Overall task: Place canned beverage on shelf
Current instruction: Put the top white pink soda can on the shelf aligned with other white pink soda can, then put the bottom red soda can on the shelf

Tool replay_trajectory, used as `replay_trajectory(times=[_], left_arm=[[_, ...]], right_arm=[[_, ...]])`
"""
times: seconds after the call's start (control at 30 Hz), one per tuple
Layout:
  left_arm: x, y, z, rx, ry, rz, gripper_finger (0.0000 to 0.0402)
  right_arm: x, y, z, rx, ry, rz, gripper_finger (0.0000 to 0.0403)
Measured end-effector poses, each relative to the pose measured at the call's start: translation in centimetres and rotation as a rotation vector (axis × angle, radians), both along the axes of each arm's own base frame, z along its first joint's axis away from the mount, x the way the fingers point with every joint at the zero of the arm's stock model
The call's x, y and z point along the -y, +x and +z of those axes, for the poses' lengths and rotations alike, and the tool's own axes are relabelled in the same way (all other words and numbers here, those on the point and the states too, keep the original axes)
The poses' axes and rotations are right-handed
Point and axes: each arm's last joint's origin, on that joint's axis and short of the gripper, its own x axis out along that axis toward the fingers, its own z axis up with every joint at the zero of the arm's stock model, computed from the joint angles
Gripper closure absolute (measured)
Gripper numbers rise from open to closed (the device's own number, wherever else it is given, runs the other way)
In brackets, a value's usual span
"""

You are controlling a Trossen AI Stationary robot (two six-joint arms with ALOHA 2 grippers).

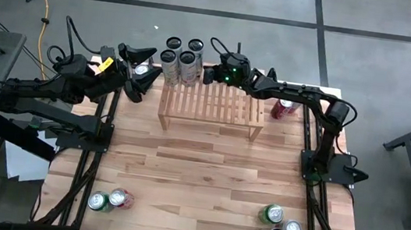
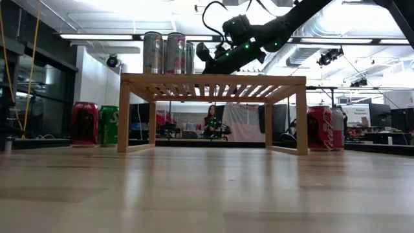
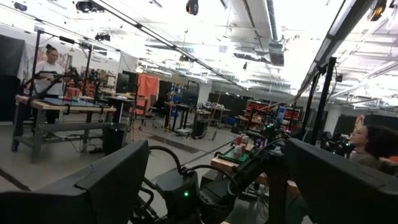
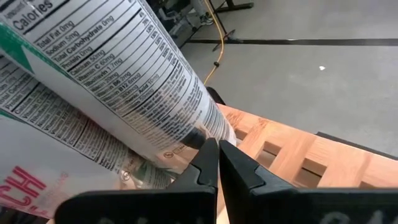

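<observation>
The light-wood shelf (image 1: pixel 210 106) stands at the table's far middle; it also shows in the low view (image 2: pixel 213 81). Several tall cans (image 1: pixel 181 57) stand upright on its far-left corner, also seen in the low view (image 2: pixel 165 53). My right gripper (image 1: pixel 209 74) is shut and level beside them, at a white can with a nutrition label (image 4: pixel 124 81). My left gripper (image 1: pixel 141 72) is open and empty left of the shelf, over a can top (image 1: pixel 142 69). Its wrist view shows the room and my right arm. My right gripper's shut fingertips (image 4: pixel 208 155) stand right at the white can's lower wall (image 4: pixel 196 134), coming level from the table's right side. I cannot tell whether they touch it. The can stands upright on the shelf's slats.
A red can (image 1: pixel 283 107) stands on the table right of the shelf. A red can (image 2: pixel 84 123) and a green can (image 2: pixel 108 124) stand on the table left of it. More cans stand at the near left (image 1: pixel 109 200) and near right (image 1: pixel 280 226). People show in the room beyond.
</observation>
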Motion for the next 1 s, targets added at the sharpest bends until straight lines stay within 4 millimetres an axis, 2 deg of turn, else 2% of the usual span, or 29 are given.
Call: replay_trajectory(times=[0.37, 0.63, 0.83, 1.0], left_arm=[[0.0, 0.0, 0.0, 0.000, 0.000, 0.000, 0.0035], [0.0, 0.0, 0.0, 0.000, 0.000, 0.000, 0.0035], [0.0, 0.0, 0.0, 0.001, 0.005, -0.015, 0.0035], [0.1, 0.1, -0.1, -0.014, 0.014, -0.042, 0.0035]], right_arm=[[0.0, 0.1, 0.2, 0.017, -0.023, 0.012, 0.0403], [0.1, -0.2, 0.1, -0.039, -0.051, 0.047, 0.0403], [0.5, -2.5, 1.9, -0.172, -0.107, 0.064, 0.0403], [0.4, -5.9, 4.6, -0.299, -0.165, 0.079, 0.0403]])
